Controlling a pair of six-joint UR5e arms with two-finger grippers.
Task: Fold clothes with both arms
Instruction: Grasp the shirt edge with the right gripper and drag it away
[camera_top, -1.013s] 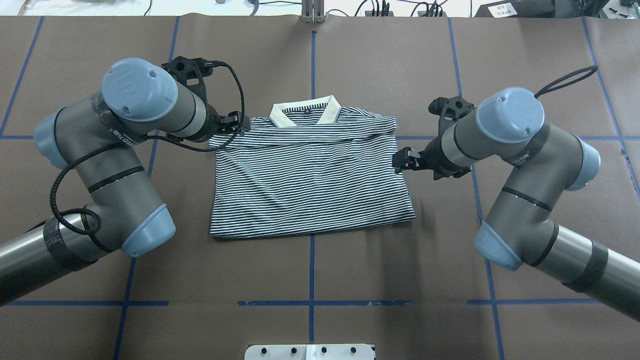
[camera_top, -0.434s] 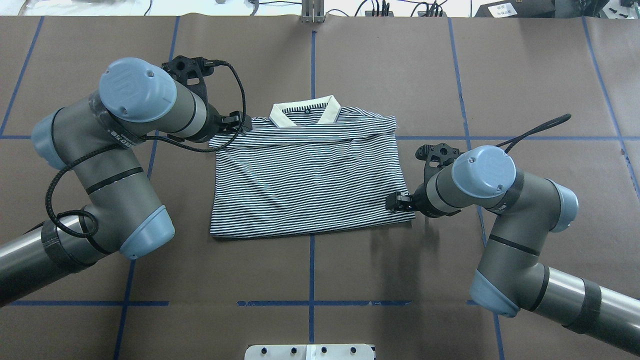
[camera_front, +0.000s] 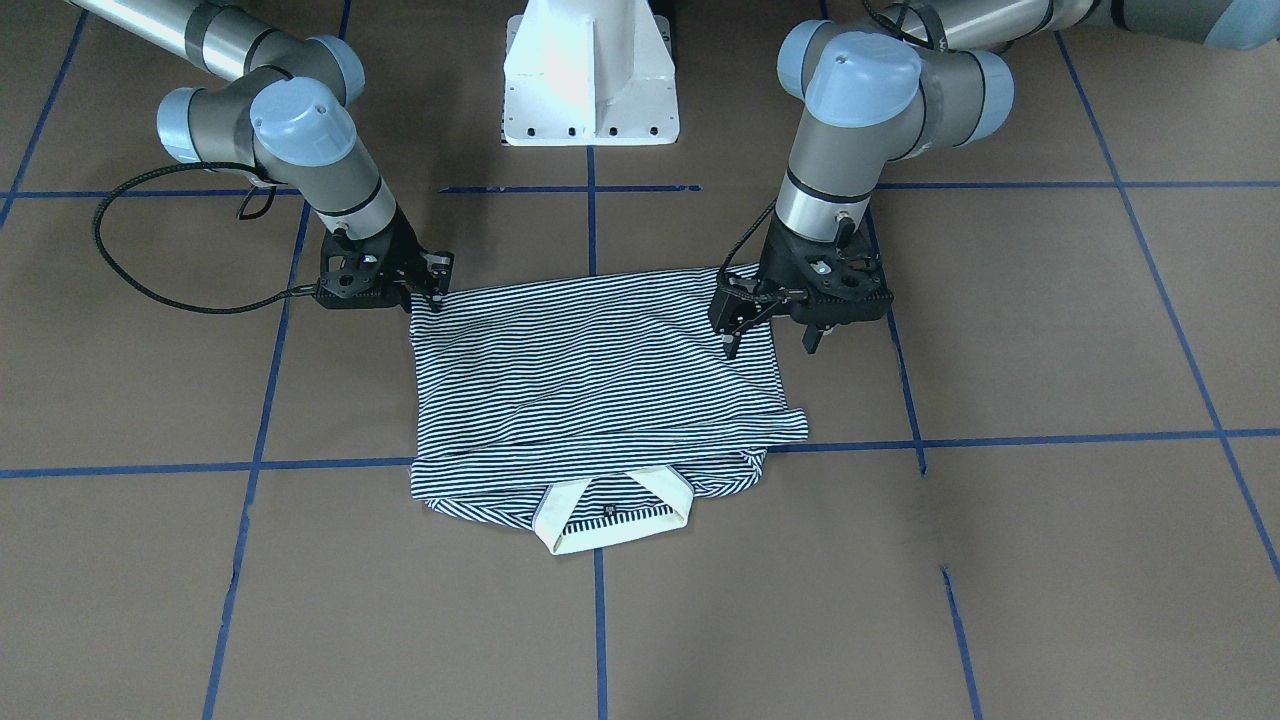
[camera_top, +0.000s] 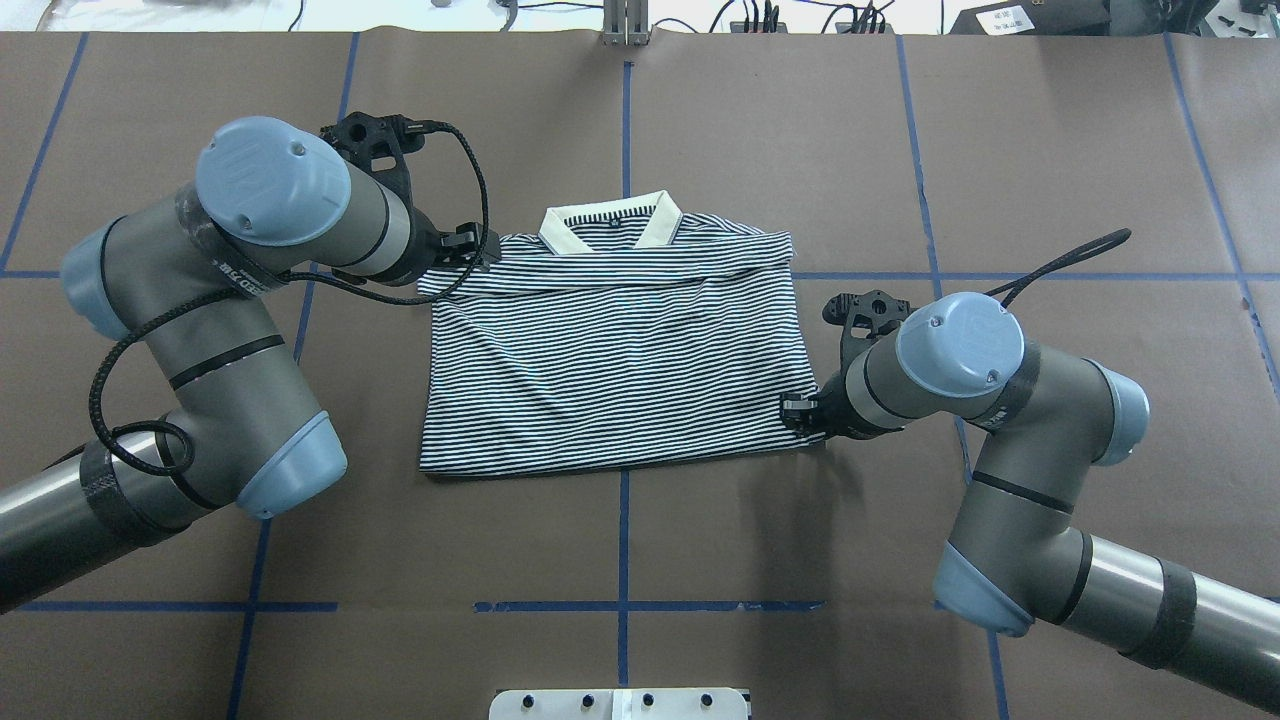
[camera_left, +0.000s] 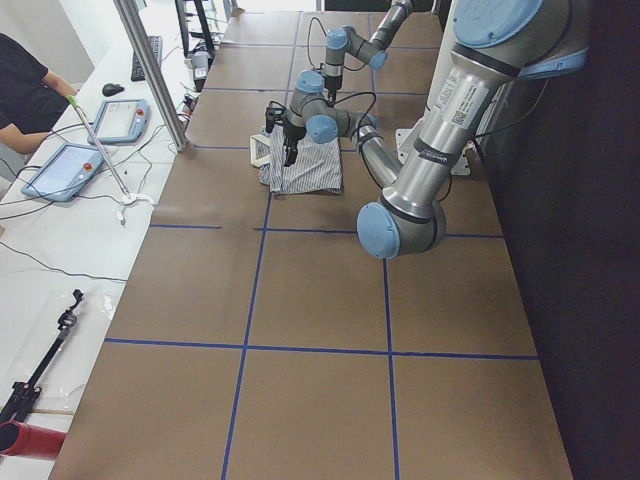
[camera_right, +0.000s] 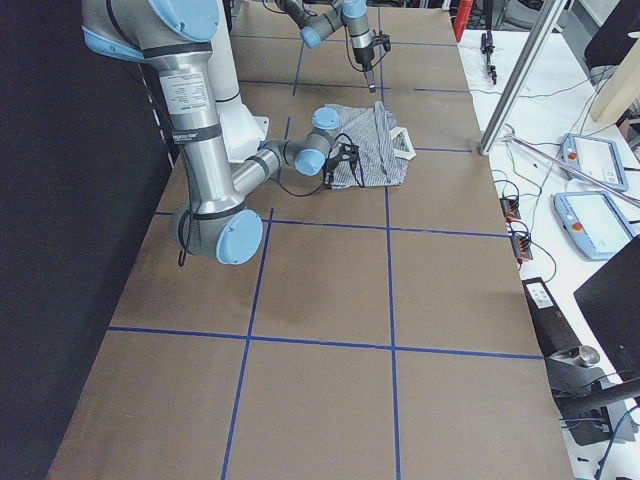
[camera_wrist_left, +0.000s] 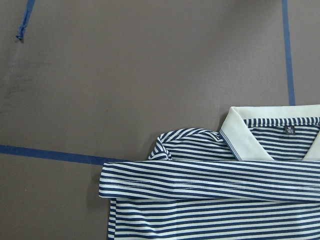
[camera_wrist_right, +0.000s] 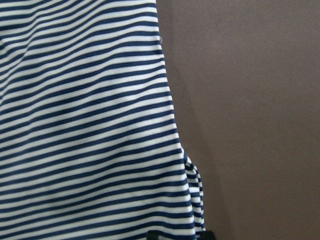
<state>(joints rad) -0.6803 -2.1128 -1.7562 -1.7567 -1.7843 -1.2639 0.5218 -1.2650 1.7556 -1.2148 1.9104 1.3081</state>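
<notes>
The striped polo shirt lies folded into a rectangle on the brown table, its cream collar at the far edge. It also shows in the front view. My left gripper hovers open above the shirt's left shoulder edge. Its fingers do not show in the left wrist view. My right gripper is low at the shirt's near right hem corner and is still closing on it. In the front view the right gripper touches that corner.
The white pedestal base stands at the table's near edge. Blue tape lines cross the brown table cover. A black cable loops off my left arm. An operator's bench with tablets runs beyond the far edge.
My right gripper has moved from the middle of the shirt's right edge toward me and down to the near right hem corner. The left arm and the shirt have barely moved.
</notes>
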